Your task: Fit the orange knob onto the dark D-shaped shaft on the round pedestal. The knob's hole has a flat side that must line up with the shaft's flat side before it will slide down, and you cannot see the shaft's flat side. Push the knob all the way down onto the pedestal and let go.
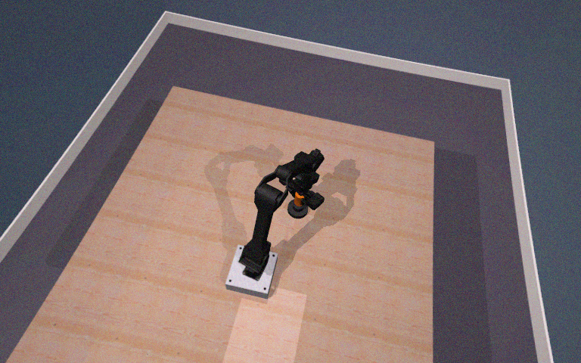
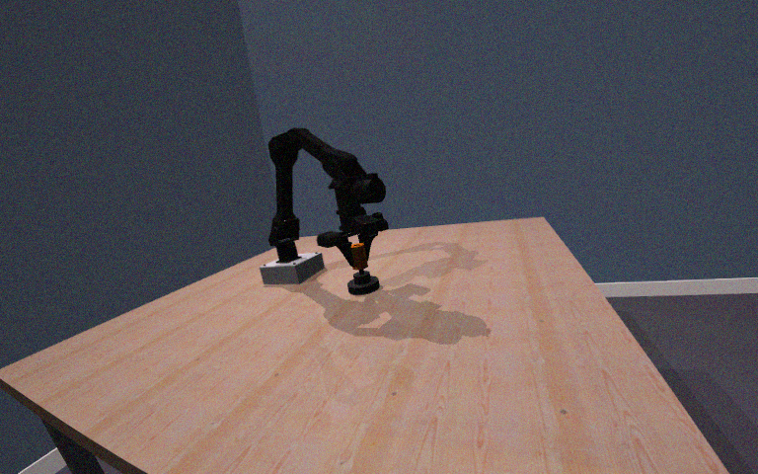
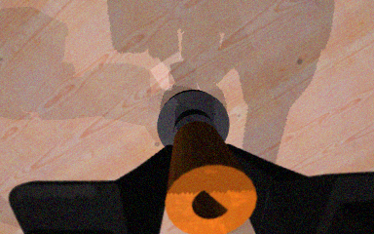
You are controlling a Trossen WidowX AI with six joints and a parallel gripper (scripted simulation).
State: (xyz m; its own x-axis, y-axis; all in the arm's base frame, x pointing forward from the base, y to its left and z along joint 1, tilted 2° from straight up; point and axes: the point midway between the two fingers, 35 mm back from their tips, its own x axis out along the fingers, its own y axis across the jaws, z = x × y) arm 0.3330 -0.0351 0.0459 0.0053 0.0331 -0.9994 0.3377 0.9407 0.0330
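My gripper [image 1: 301, 198] [image 2: 357, 251] [image 3: 198, 149] is shut on the orange knob [image 1: 298, 198] [image 2: 358, 255] [image 3: 205, 166] and holds it upright. The wrist view looks down the knob's length; its near end shows a D-shaped hole [image 3: 209, 205] with the flat side to the upper right. The knob stands directly over the round dark pedestal [image 1: 297, 210] [image 2: 363, 285] [image 3: 168, 122] on the wooden table. Its lower end is at the top of the dark shaft [image 2: 360, 274] [image 3: 192, 116], with a short stretch of shaft showing between knob and pedestal. The shaft's flat side is hidden.
The arm's grey base plate [image 1: 252, 280] [image 2: 292, 269] sits on the table [image 1: 364, 256] [image 2: 447, 391] near the pedestal. Arm shadows fall across the wood around the pedestal.
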